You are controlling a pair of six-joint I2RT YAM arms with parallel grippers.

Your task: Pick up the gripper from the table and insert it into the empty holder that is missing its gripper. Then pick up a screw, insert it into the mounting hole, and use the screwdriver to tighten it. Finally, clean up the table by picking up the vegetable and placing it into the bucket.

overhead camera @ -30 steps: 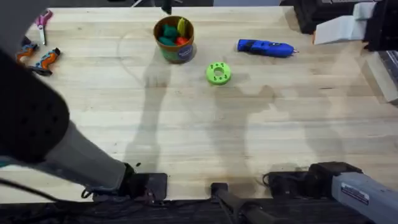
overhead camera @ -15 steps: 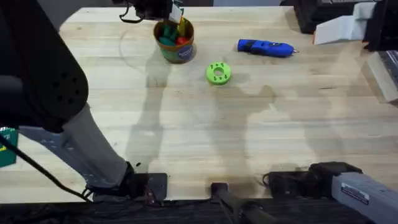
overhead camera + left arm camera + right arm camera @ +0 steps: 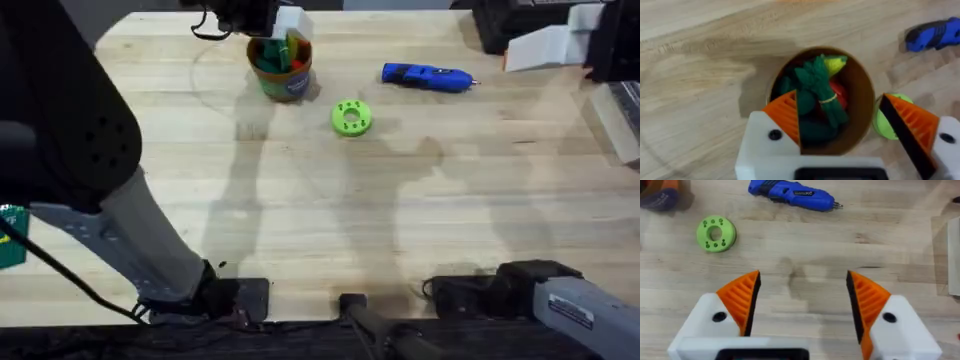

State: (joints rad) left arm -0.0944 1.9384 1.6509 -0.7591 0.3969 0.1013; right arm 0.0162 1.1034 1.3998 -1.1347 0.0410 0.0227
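Left gripper (image 3: 840,125) above bucket (image 3: 862,95), jaws spread wide, holding nothing. Vegetable (image 3: 821,90) lying in bucket among other toy pieces. Right gripper (image 3: 802,300) wide apart over bare tabletop (image 3: 805,245). Screwdriver (image 3: 790,195) beyond green disc (image 3: 715,233).

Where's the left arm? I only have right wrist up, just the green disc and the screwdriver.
Observer: The left gripper hangs right over the bucket, at the table's far side.
Operator: Vegetable in it?
Observer: Yes, the vegetable lies inside the bucket, on top of the other toy pieces.
Operator: Gripper holding it?
Observer: Doesn't look like it. The left gripper is open, pads wide apart, though one orange pad sits close beside the vegetable.
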